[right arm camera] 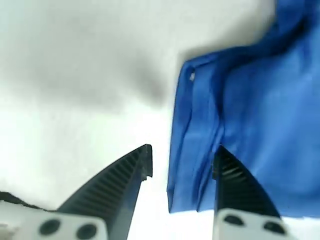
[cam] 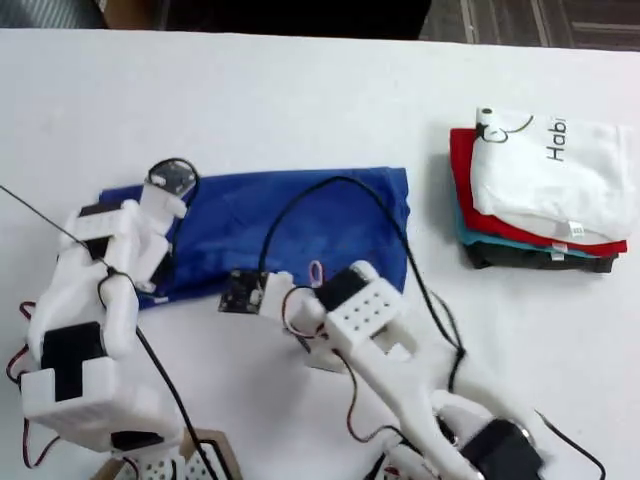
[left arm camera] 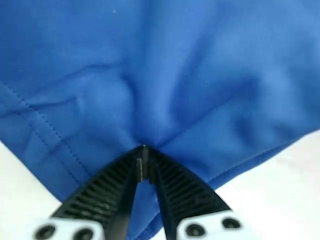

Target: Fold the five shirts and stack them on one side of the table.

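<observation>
The blue shirt lies mid-bench as a long, rumpled band with its hem stitching showing. The left tool pinches a pucker of its cloth, probably to carry that end over. The right tool is spread astride the shirt's near edge, ready to grip. The stack of four folded shirts sits by the right edge.

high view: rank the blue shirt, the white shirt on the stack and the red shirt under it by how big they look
1. blue shirt, spread out, clearly largest
2. white shirt, folded on top of the stack
3. red shirt, mostly covered by the white one, so its real size is unsure
</observation>
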`<state>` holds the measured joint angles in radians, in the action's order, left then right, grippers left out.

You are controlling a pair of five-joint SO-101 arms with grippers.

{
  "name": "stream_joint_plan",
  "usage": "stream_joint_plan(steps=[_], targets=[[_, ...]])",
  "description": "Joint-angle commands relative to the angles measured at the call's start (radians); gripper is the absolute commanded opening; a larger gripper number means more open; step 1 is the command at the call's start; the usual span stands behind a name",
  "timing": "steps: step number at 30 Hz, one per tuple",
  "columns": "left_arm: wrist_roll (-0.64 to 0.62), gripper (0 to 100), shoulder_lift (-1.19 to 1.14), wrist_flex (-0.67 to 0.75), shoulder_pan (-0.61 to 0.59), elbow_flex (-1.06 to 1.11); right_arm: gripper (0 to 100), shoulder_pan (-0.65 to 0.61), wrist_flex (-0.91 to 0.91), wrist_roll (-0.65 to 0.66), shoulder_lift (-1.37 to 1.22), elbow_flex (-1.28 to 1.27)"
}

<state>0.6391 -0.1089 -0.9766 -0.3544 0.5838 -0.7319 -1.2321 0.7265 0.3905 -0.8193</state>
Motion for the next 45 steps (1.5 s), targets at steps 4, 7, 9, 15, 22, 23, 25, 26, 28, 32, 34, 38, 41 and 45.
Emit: stream_joint_plan(steps=[4, 7, 9, 15, 22, 23, 25, 26, 28, 32, 34, 38, 41, 45], targets=[[-0.003, 2, 0.002, 0.044, -0.005, -0.001, 20.5, 0.093, 0.018, 0.002, 0.071, 0.089], [-0.003, 2, 0.002, 0.044, -0.005, 0.001, 20.5, 0.093, 0.058, 0.002, -0.018, 0.075], [-0.003, 2, 0.002, 0.044, -0.005, 0.001, 20.5, 0.088, 0.064, 0.0, -0.082, 0.077], [-0.003, 2, 0.002, 0.046, -0.005, 0.001, 20.5, 0.087, 0.084, 0.0, -0.176, 0.075], [-0.003, 2, 0.002, 0.048, -0.005, -0.001, 20.5, 0.094, 0.179, 0.0, -0.248, 0.075], [-0.003, 2, 0.002, 0.048, -0.005, -0.001, 20.4, 0.094, 0.202, 0.0, -0.265, 0.077], [-0.003, 2, 0.002, 0.048, -0.005, -0.001, 20.4, 0.094, 0.228, 0.0, -0.291, 0.081], [-0.003, 2, 0.002, 0.048, -0.005, -0.001, 20.4, 0.094, 0.228, 0.0, -0.298, 0.083], [-0.003, 2, 0.002, 0.048, -0.005, -0.001, 20.4, 0.09, 0.205, 0.0, -0.3, 0.094], [-0.003, 2, 0.002, 0.048, -0.005, -0.001, 20.4, 0.091, 0.093, 0.002, -0.272, 0.155], [-0.003, 2, 0.002, 0.048, -0.005, -0.001, 20.4, 0.093, 0.041, 0.002, -0.228, 0.198], [-0.003, 2, 0.002, 0.048, -0.005, -0.001, 20.4, 0.093, -0.019, 0.002, -0.145, 0.29], [-0.003, 2, 0.002, 0.048, -0.005, -0.001, 20.4, 0.093, 0.01, 0.002, -0.17, 0.293], [-0.003, 2, 0.002, 0.048, -0.005, -0.001, 20.4, 0.094, 0.048, 0.0, -0.283, 0.284]])
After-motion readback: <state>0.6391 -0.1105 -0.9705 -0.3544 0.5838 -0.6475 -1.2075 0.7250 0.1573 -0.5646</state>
